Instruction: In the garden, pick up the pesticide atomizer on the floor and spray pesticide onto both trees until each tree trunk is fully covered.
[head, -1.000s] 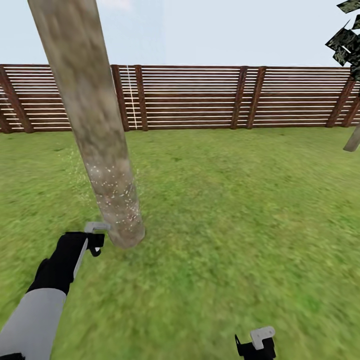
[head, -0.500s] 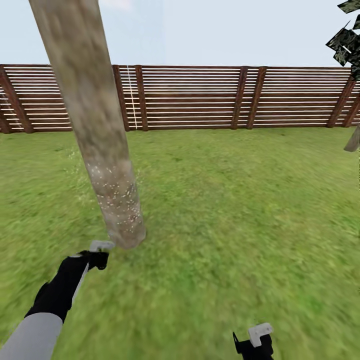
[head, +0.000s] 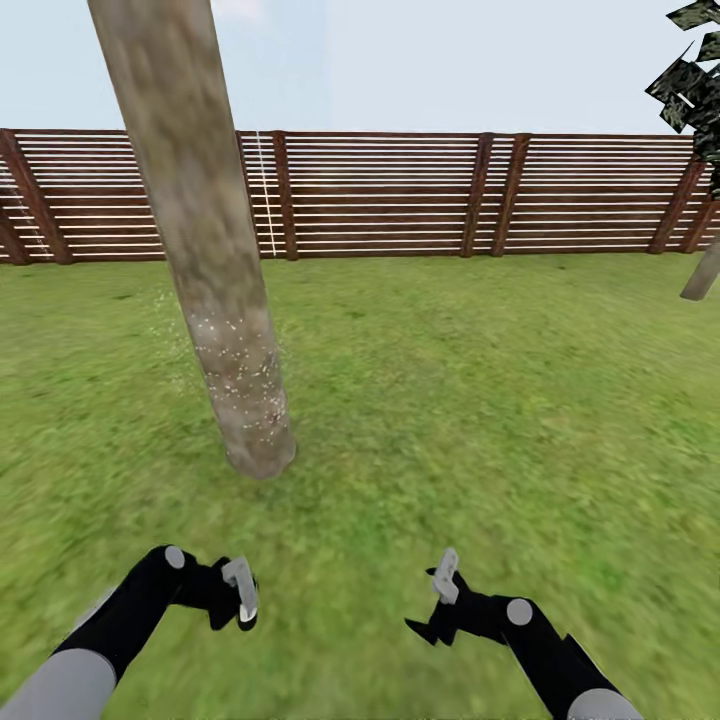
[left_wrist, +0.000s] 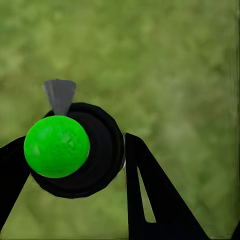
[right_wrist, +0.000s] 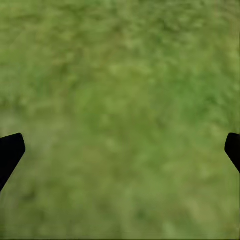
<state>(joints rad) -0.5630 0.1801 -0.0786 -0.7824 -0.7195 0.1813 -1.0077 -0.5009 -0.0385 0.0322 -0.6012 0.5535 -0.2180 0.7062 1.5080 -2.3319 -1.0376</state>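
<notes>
On the lawn (head: 480, 400) before the fence (head: 400, 190), the near trunk (head: 215, 280) carries white flecks only on its lower part, so I judge spraying begun and much left: the upper trunk, and the second tree (head: 700, 275) far right; the atomizer (left_wrist: 75, 150) sits clamped in the left gripper's (head: 232, 598) fingers, seen end-on along its long axis, grey nozzle (left_wrist: 59, 94) sideways over grass, not at the trunk; the right gripper's (head: 440, 600) fingers stand apart, empty.
</notes>
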